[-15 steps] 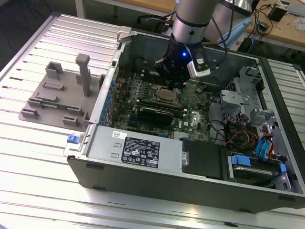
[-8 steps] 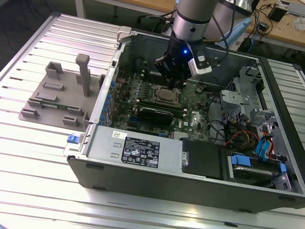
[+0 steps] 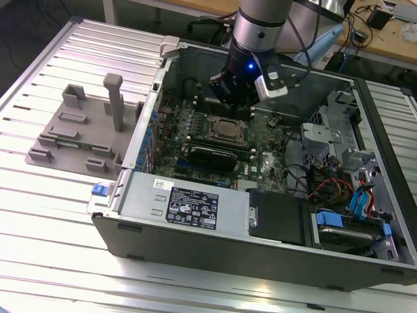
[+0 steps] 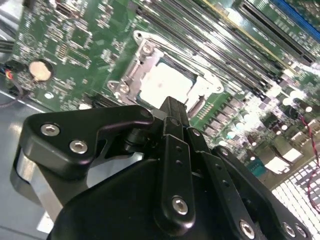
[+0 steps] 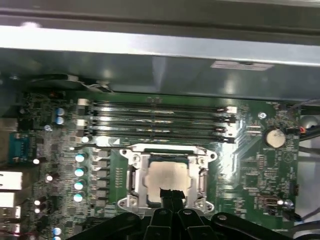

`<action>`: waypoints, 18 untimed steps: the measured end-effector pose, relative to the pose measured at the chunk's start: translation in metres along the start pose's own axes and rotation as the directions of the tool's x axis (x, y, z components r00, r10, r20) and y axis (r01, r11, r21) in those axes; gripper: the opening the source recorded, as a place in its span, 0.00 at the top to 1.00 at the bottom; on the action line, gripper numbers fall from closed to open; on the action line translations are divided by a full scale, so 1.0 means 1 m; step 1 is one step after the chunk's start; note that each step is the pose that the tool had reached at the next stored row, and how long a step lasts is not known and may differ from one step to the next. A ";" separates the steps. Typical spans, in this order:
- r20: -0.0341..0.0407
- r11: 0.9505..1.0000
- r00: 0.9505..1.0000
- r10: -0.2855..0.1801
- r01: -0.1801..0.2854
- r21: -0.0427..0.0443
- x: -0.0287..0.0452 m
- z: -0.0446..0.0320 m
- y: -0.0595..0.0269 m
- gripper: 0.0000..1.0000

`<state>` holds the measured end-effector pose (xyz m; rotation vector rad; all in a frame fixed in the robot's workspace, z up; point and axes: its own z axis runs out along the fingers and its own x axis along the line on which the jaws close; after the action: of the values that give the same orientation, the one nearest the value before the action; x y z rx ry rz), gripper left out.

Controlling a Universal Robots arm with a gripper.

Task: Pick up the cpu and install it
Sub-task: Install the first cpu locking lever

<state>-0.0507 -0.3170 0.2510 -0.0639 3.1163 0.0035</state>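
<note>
The hand [image 5: 171, 194] hangs low inside the open case [image 3: 195, 205], pointing down at the board [image 5: 250, 170]. In both wrist views its fingers [image 4: 172, 106] read as pressed together into one dark tip, with nothing visible between them.

The cpu [image 5: 162, 176] lies flat straight below that tip, so the hand is over it, not off to one side. The tip overlaps the chip's near edge; I cannot tell whether it touches the metal top or hovers just clear. The chip is square, so it has no long axis to line up with. Its edges run parallel to the socket frame [image 5: 131, 177] around it, and it looks seated in the socket rather than loose.

On the far side of the socket run the memory slots [image 5: 155, 117], parallel to the chip's edge. In the exterior view the case rests on the bench [image 3: 52, 215], and a grey fixture [image 3: 78, 130] sits on the exterior view's left, well apart from the hand.
</note>
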 end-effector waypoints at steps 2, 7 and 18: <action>0.000 1.000 1.000 0.000 0.000 0.000 0.0067 -0.0001 0.0004 0.89; 0.002 1.000 1.000 0.000 0.000 0.000 0.0378 -0.0008 0.0021 0.89; -0.050 1.000 0.999 0.000 -0.001 -0.007 0.0468 -0.0003 0.0026 0.89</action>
<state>-0.0975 -0.3163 0.2502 -0.0647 3.1665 0.0132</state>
